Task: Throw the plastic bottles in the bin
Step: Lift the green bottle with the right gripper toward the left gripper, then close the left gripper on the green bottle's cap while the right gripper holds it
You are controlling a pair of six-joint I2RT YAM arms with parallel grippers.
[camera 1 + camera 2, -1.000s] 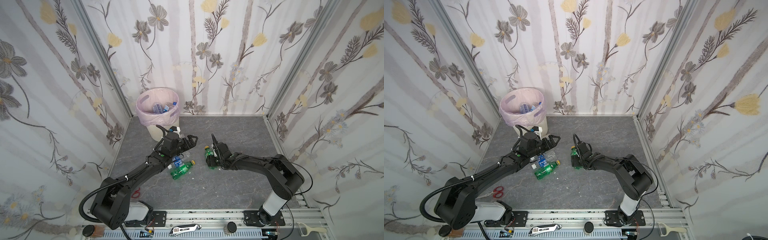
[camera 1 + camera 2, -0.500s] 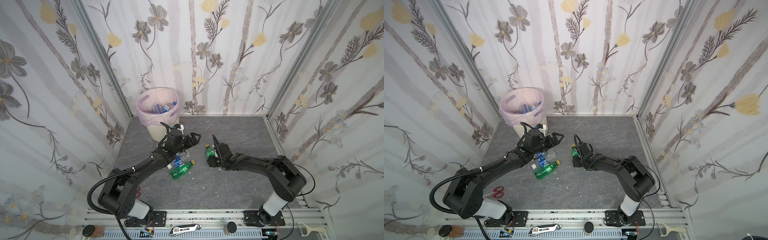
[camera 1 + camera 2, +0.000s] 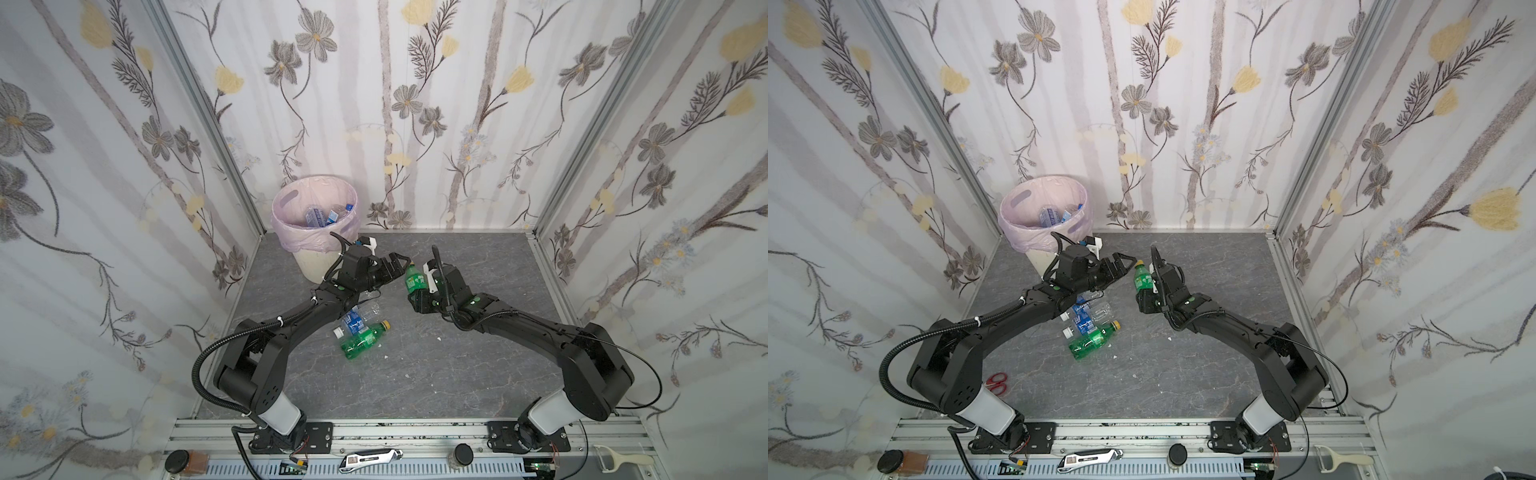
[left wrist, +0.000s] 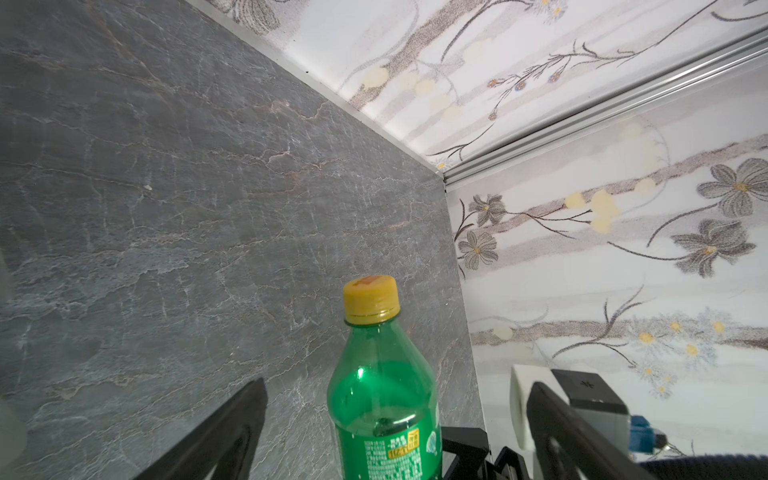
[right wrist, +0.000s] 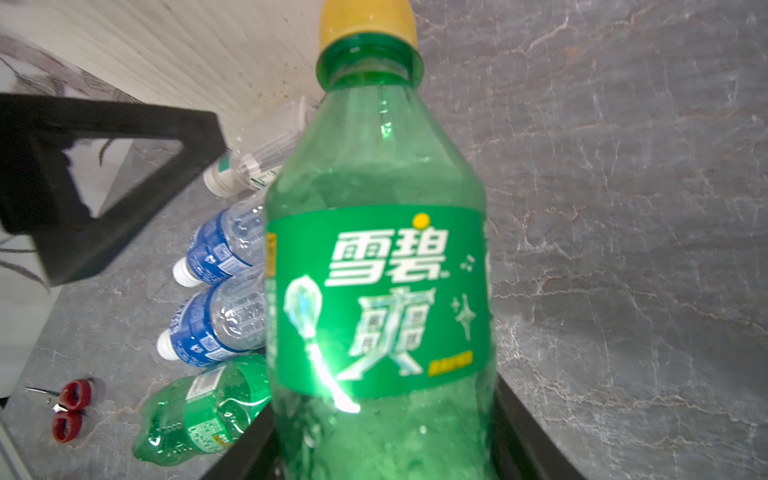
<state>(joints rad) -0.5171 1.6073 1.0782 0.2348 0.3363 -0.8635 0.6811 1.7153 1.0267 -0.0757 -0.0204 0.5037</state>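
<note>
One green bottle (image 3: 412,281) with a yellow cap is standing upright in the air above the middle of the desk (image 3: 478,257); the right jaws are pinching its lower body; the left jaws are hanging spread wide just beside its cap, gripping nothing. This is looking like a handover on the way to the bin (image 3: 307,245), which is sitting in the far left corner; next, the left jaws are needing to straddle the neck squarely and close before the right ones let go. A second green bottle (image 3: 362,340) and three clear bottles (image 5: 224,320) are lying together between the middle and the left edge.
</note>
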